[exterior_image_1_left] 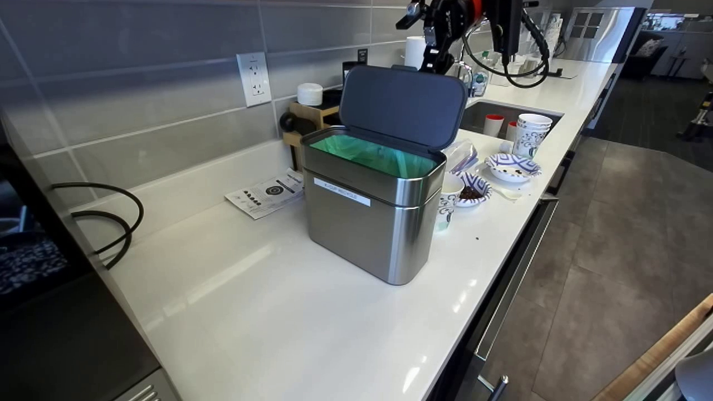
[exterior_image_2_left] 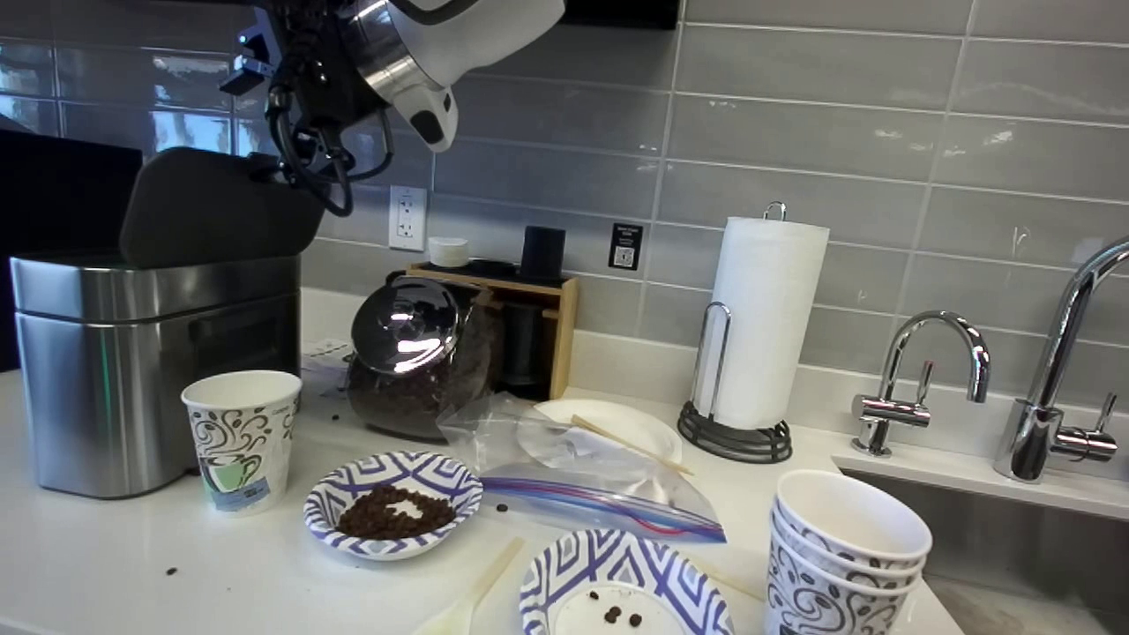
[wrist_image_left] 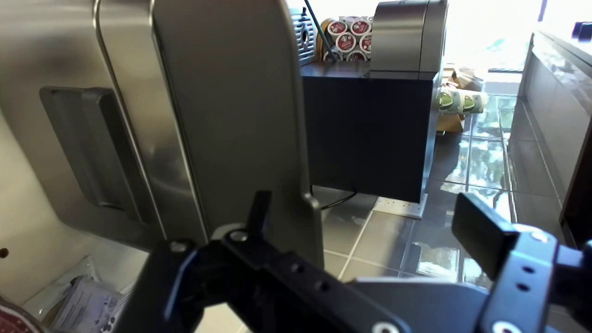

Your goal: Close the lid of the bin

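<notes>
The bin (exterior_image_1_left: 356, 223) is a boxy steel container on the white counter, with a green liner (exterior_image_1_left: 379, 156) inside. It also shows in an exterior view (exterior_image_2_left: 115, 406) and in the wrist view (wrist_image_left: 27, 69). Its dark grey lid (exterior_image_1_left: 404, 106) is raised, standing nearly upright at the hinge; its outer face shows in an exterior view (exterior_image_2_left: 212, 212) and the wrist view (wrist_image_left: 231, 115). My gripper (wrist_image_left: 370, 222) is open, fingers wide apart with nothing held. In an exterior view the gripper (exterior_image_2_left: 251, 123) is at the lid's upper outer side. One finger overlaps the lid; contact cannot be told.
Near the bin stand a paper cup (exterior_image_2_left: 242, 441), a bowl of beans (exterior_image_2_left: 397, 507), a plastic bag (exterior_image_2_left: 600, 485) and a glass jar (exterior_image_2_left: 414, 362). A wooden organizer (exterior_image_2_left: 564, 344) and paper towel roll (exterior_image_2_left: 763, 326) stand along the tiled wall. A dark appliance (exterior_image_1_left: 67, 312) stands opposite.
</notes>
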